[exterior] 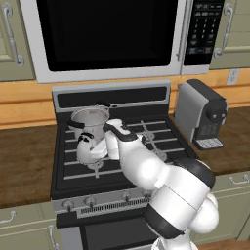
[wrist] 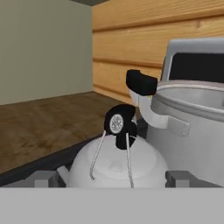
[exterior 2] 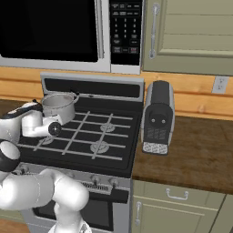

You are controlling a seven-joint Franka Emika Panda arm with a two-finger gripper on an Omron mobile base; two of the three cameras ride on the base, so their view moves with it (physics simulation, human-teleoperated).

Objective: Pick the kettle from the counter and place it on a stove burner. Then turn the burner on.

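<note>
Kettle's [exterior: 89, 149] down on the stove's [exterior: 73, 168] front-left burner, just in front of the steel pot [exterior: 90, 119], and the hand [wrist: 112, 177] sits spread to either side of its rounded body, pinching nothing. The risk, I'd say: pulling back could snag that thin wire handle [wrist: 118, 127] with its black grip, tipping the smooth white kettle off the black grate bars or knocking it against the pot. Knobs [exterior: 90, 200] wait below, small, easy to miss.
</note>
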